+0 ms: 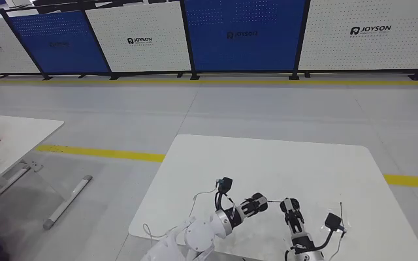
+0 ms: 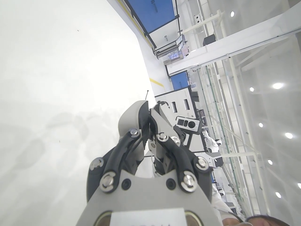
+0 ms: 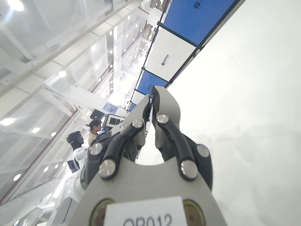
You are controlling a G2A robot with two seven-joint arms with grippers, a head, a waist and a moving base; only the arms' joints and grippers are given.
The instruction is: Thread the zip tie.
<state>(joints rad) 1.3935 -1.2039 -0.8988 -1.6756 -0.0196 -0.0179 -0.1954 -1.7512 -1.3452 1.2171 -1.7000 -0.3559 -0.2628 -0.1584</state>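
Near table (image 1: 274, 156) front, left gripper (image 2: 149, 112) beside right gripper (image 3: 152, 98), fingers of both together

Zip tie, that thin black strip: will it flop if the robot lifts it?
The zip tie looks thin yet straight, so it is probably bendy but springy, not floppy. Being so slim, it is likely very light and may skid on the smooth table when pushed.
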